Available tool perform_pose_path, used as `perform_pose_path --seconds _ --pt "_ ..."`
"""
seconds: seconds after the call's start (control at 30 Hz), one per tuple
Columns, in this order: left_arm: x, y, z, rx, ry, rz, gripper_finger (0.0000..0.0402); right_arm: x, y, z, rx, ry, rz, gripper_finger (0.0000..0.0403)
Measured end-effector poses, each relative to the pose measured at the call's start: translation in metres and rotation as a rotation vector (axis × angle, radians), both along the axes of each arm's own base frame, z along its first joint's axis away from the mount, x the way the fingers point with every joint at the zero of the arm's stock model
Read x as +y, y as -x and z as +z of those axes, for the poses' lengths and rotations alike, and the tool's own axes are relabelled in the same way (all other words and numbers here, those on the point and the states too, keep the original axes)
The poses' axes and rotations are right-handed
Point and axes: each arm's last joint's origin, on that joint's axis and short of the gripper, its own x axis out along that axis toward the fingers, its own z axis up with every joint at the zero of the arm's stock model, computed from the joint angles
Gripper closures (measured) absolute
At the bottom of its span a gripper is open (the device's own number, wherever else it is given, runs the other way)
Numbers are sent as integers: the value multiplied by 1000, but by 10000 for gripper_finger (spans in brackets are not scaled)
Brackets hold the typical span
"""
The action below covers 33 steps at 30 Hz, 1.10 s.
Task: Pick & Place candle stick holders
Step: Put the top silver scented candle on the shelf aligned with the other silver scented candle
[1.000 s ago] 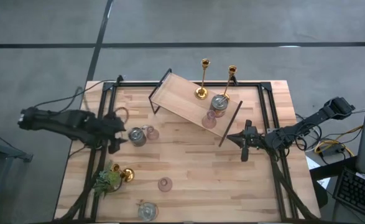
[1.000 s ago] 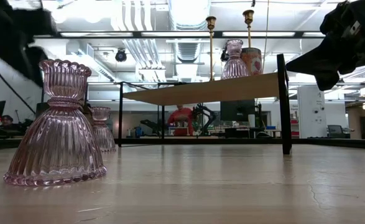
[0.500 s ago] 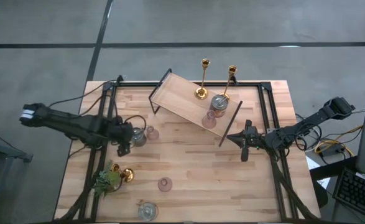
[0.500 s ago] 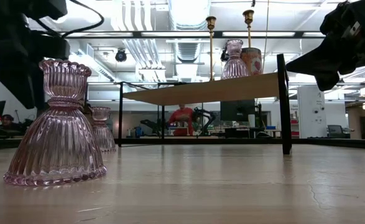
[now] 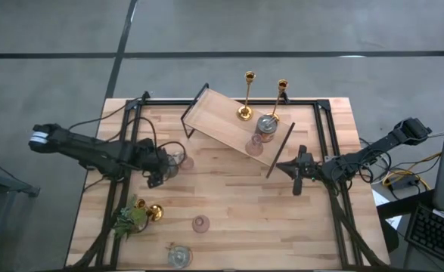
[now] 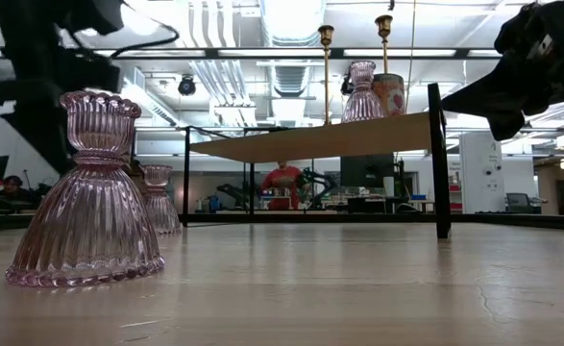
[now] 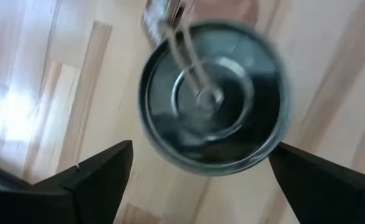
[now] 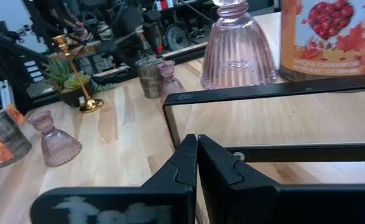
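Silvery glass holder [image 7: 213,99] is straddled by the left gripper [image 7: 201,177], fingers [image 7: 98,174] spread wide, untouched. Right gripper [image 8: 196,163] fingers are pressed together, empty.

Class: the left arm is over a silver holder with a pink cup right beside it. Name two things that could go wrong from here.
1. The left gripper is open above the silver holder, and the pink cup stands close beside it. Lowering the jaws could knock that cup over.
2. The shelf already holds two gold candlesticks, a silver holder and a pink cup near one end; placing another there might bump them.
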Motion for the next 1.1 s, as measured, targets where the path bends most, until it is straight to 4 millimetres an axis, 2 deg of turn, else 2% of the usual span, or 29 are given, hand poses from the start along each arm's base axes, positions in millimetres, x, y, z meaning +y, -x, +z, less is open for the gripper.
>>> perform_pose_path --seconds 0.3,0.6,0.77,1.1 --pt "0 -15 23 -57 1 -54 23 0 0 0 -2 -2 -4 394" --pt "15 -22 18 -20 35 -46 23 0 0 0 -2 -2 -4 394" --pt "22 -26 13 2 129 -45 23 0 0 0 -1 -2 -4 394" --pt "27 -36 3 56 113 -77 25 0 0 -1 2 -1 -4 394"
